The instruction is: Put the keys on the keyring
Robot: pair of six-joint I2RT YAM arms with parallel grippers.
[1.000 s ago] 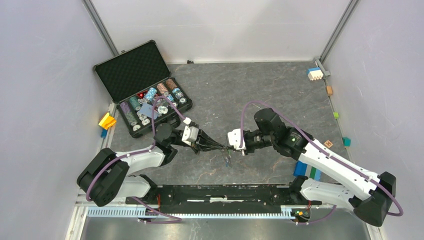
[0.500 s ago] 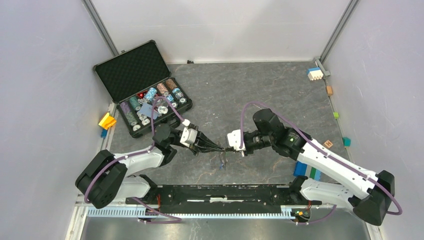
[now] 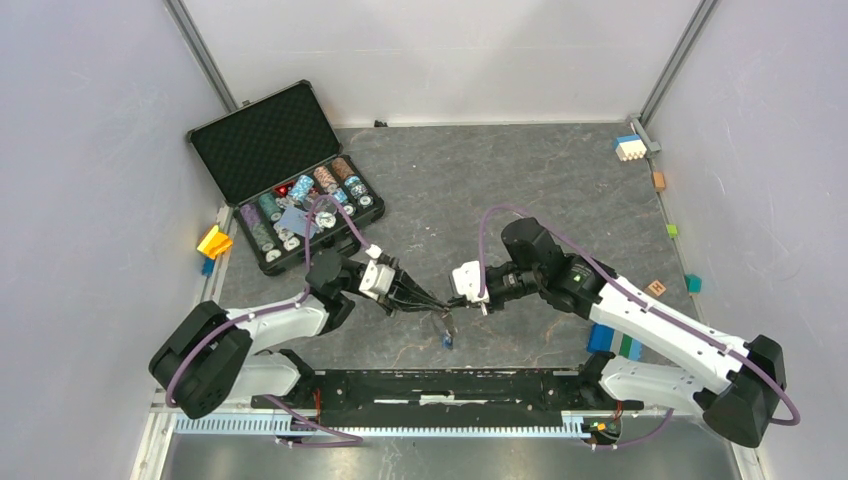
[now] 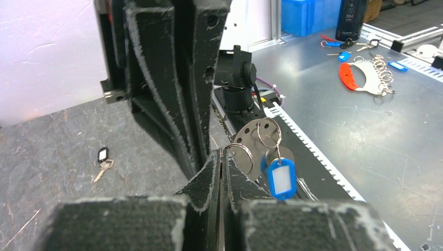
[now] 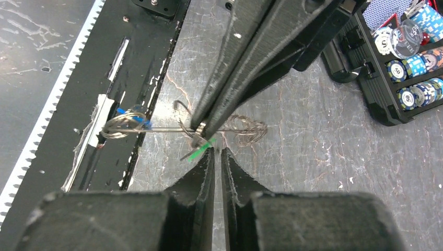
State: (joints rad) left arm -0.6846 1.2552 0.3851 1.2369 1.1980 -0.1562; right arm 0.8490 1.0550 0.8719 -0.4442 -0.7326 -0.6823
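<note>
**Keyring** (image 5: 244, 129): thin metal plate with holes and split rings, held off the counter, level, at the centre where the two tools meet. It is pinched near its middle by the left tool.

**Blue key** (image 4: 281, 179): hangs from small split rings at the plate's end, at 6 o'clock of the tools in the top view. It looks already threaded.

**Green key** (image 5: 200, 150): the tag shows right at the right tool's tips, touching or just under the plate. Whether it is on the keyring cannot be told.

**Black key** (image 4: 103, 156): lies flat on the counter at 9 o'clock in the left wrist view, well apart and not yet threaded.

**Left tool** (image 4: 220, 157): clenched on the keyring.

**Right tool** (image 5: 218, 154): jaws nearly together with a slit between. Whether they pinch the green tag cannot be told.

**Counter** (image 3: 520, 190): dark slate. A chip case (image 3: 290, 160) stands open at 10 o'clock.

**Step in hand (judged)**: feeding the green key onto the keyring.
- Hold the plate steady with the left tool.
- Grip the tag, not the blade, so the key's ring stays free.
- Slide along the keyring in small moves, since a jerk could shake the blue key off.
</note>
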